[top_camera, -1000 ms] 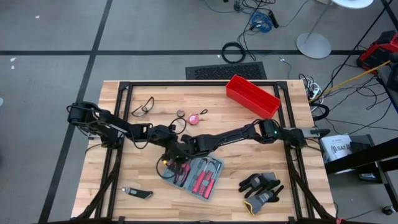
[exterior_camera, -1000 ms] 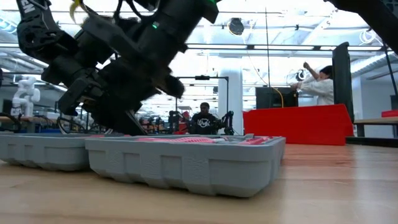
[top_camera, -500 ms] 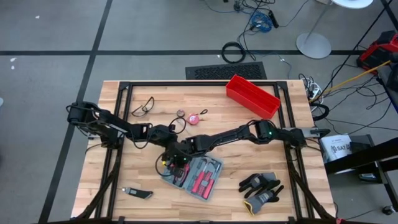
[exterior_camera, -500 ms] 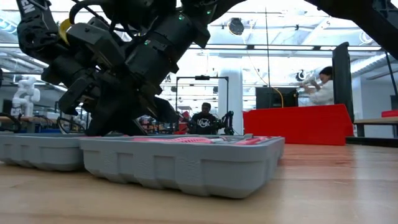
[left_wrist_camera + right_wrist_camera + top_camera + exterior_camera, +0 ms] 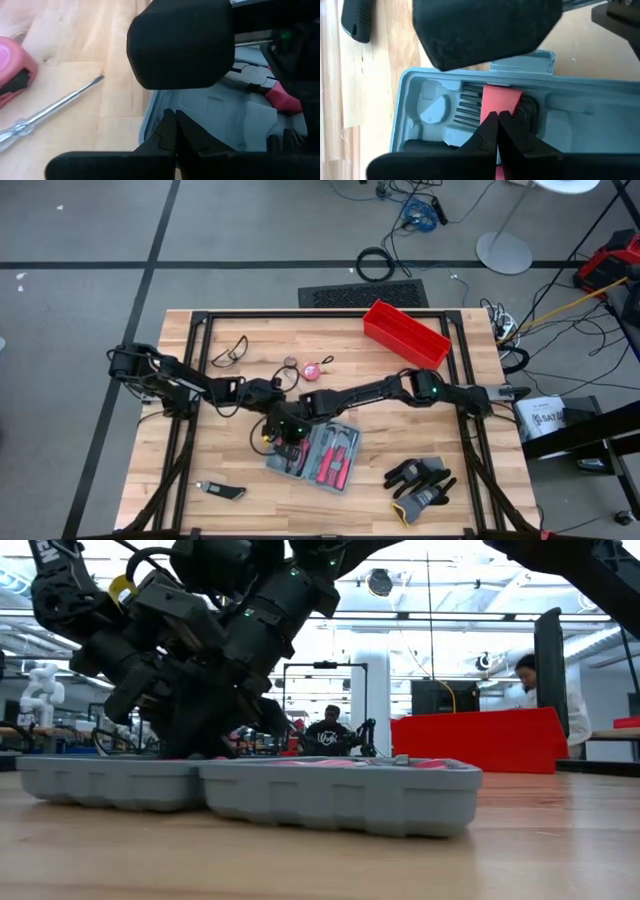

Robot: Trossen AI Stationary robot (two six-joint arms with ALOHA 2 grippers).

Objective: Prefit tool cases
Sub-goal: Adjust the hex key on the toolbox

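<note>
On the wooden bench (image 5: 200, 470), the open tool case (image 5: 315, 457) lies lower centre of the high view. Left gripper (image 5: 272, 427) and right gripper (image 5: 290, 430) meet at its upper-left edge, jaws clenched, grasping nothing.

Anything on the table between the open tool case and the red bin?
No. In the high view the wood between the tool case and the red bin is bare, though the right arm passes above it.

Even overhead light, soft shadows; low view backlit; wrist foregrounds blurred.
</note>
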